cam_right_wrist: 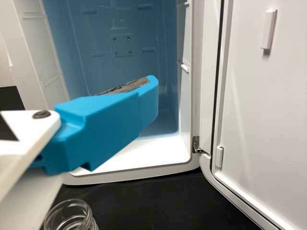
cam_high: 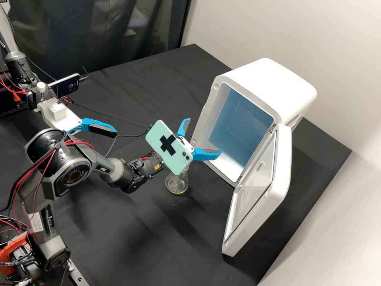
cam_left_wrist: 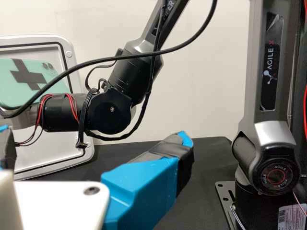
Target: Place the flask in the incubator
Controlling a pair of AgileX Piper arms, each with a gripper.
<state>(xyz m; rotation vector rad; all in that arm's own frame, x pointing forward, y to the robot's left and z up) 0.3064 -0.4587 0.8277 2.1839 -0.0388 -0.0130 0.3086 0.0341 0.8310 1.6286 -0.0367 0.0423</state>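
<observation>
A clear glass flask (cam_high: 176,183) stands upright on the black bench in front of the incubator (cam_high: 274,85), a white box with a blue inside that faces the arms. Its ribbed neck (cam_right_wrist: 72,216) shows just under my right wrist. My right gripper (cam_high: 196,140) hangs open above the flask, level with the incubator's lower opening, holding nothing. One blue finger (cam_right_wrist: 112,117) points into the blue chamber. My left gripper (cam_high: 97,127) sits at the back left, far from the flask, open and empty, and one of its fingers (cam_left_wrist: 153,175) shows in the left wrist view.
The incubator door (cam_high: 258,186) stands swung open toward the front right, close beside the right gripper. A mint-green phone (cam_high: 168,142) is mounted on the right wrist. Another phone (cam_high: 65,84) is mounted on the left wrist. The bench edge (cam_high: 313,198) runs just behind the incubator.
</observation>
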